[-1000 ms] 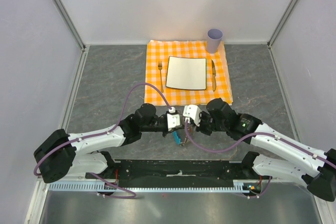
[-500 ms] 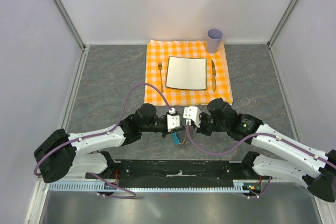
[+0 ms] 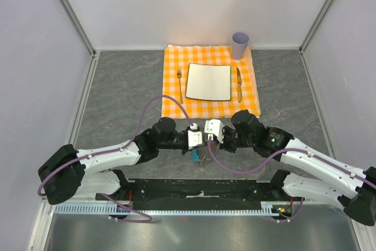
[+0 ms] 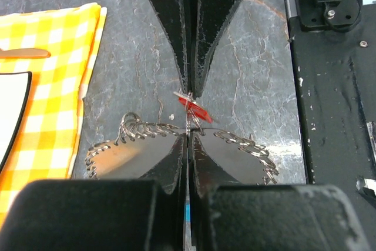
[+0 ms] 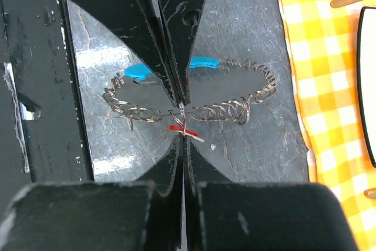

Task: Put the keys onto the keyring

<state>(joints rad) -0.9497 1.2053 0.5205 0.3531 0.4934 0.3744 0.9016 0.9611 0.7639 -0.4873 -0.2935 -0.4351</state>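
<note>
The left claw (image 4: 188, 143) is pinched tight on the keyring (image 5: 232, 110) wire, steadying it. The right claw (image 5: 183, 145) meets it tip to tip, clamped on the red key (image 4: 197, 112) (apparently to thread it on), over the grey table (image 4: 247, 57) between the checked cloth (image 4: 53, 57) and the arm bases.

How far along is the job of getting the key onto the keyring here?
Done: the left gripper is shut on the keyring, and the right gripper looks shut on the red key. In hand: the two meet tip to tip, key against the ring's wire. Left: the key is not clearly threaded on, and neither gripper has let go.
</note>
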